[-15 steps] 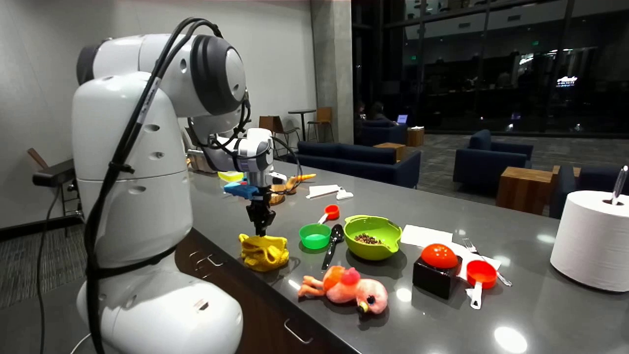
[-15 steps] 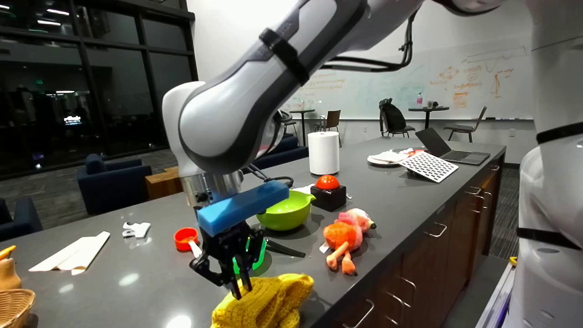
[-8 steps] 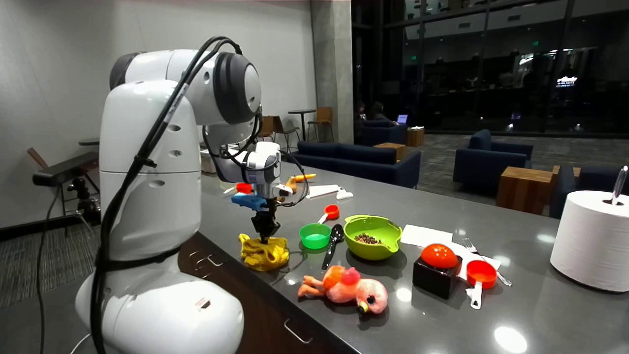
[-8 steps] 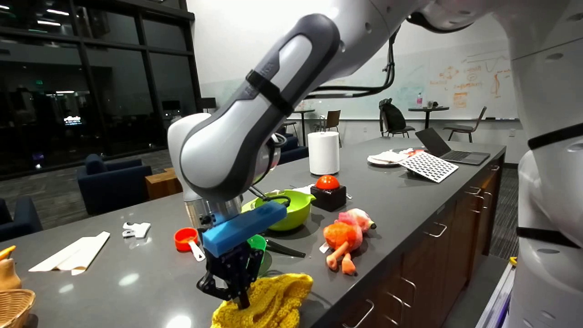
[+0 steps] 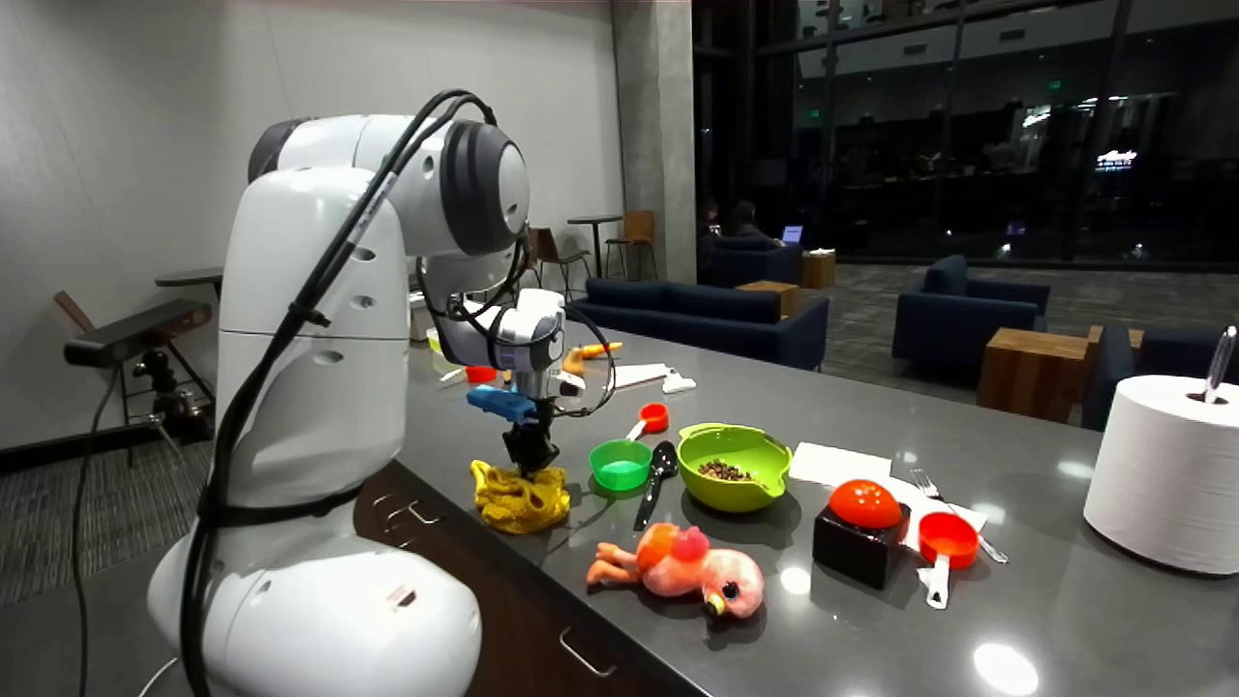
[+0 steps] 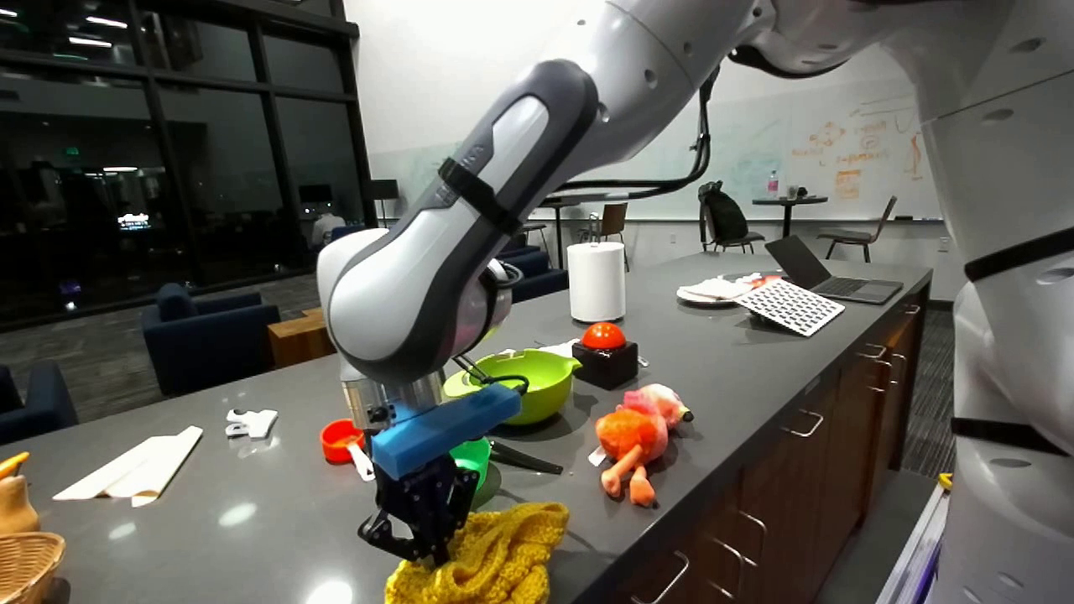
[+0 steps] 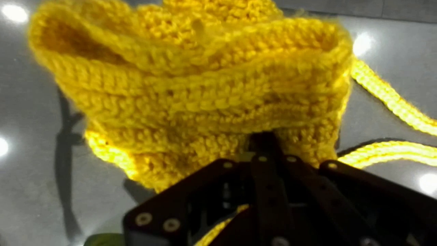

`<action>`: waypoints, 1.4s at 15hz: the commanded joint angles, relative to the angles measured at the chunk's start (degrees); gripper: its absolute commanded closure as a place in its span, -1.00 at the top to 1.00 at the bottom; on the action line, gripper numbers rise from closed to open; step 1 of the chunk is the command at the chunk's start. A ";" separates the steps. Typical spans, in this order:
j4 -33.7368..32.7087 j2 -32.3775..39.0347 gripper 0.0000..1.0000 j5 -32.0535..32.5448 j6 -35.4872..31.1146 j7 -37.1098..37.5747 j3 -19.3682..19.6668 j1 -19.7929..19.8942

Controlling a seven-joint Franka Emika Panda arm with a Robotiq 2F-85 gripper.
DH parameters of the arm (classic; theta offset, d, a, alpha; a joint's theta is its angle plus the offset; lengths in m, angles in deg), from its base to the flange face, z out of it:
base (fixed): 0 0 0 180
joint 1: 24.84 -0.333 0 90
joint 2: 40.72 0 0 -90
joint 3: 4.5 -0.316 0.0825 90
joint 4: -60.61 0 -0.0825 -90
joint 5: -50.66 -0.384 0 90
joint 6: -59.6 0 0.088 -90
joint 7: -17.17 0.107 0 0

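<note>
A yellow knitted cloth [image 5: 523, 505] with thin yellow cords lies crumpled near the counter's edge. It shows in both exterior views [image 6: 512, 549] and fills much of the wrist view [image 7: 205, 89]. My gripper [image 5: 529, 472] points down into it. In an exterior view the fingertips [image 6: 436, 560] sink into the cloth's near side. In the wrist view the fingers [image 7: 264, 140] are close together, their tips hidden under a fold of the knit; they look shut on it. A green cup [image 5: 620, 467] and a black spoon [image 5: 656, 486] lie beside the cloth.
A lime green bowl [image 5: 765, 479] with small brown bits stands beyond the spoon. A pink flamingo plush [image 5: 687, 573] lies near the counter's edge. A red measuring cup [image 6: 340, 442], a red button on a black box [image 6: 606, 362], a paper towel roll [image 5: 1166, 474] and a wicker basket [image 6: 29, 564] stand about.
My gripper has moved down into the cloth and a little toward the flamingo side. Its fingers have come together from slightly apart. The cloth's edge has shifted slightly.
</note>
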 commanded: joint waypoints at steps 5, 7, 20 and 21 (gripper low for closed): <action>-4.20 -2.88 -1.00 1.42 7.17 3.70 1.18 -3.31; -3.97 -4.46 -1.00 1.58 8.98 5.76 1.18 -3.60; 6.51 -10.75 -1.00 0.84 4.79 8.81 0.56 -1.21; 8.01 -10.42 -1.00 0.50 1.92 7.61 0.69 -0.77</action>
